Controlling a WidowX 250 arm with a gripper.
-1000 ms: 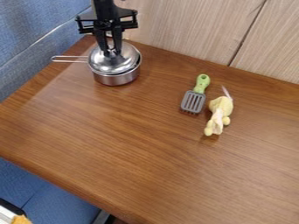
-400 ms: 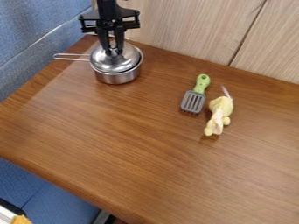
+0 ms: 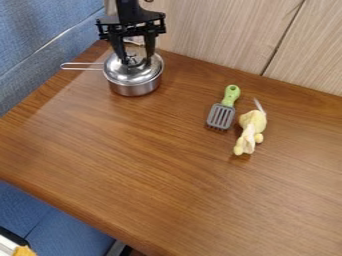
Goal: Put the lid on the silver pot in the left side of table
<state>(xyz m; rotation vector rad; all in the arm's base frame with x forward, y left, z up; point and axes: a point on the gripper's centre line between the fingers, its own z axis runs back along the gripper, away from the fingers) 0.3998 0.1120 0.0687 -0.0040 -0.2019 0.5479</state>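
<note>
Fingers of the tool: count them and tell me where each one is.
2. Both hang from the tool at the lid on the silver pot: one finger toward the picture's left, the other finger toward its right, spread apart.

Silver pot (image 3: 135, 89), green-handled grey spatula (image 3: 220, 116), yellow plush toy (image 3: 250, 129), brown wood-grained table (image 3: 160, 165)

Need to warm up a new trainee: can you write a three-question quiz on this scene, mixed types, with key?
1. True or false: the lid rests on the silver pot.
2. What colour is the handle of the slotted spatula? A) red B) green C) black
3. Fill in: the fingers of the gripper stand ____ (apart / together).

Key: 1 true; 2 B; 3 apart.
</note>
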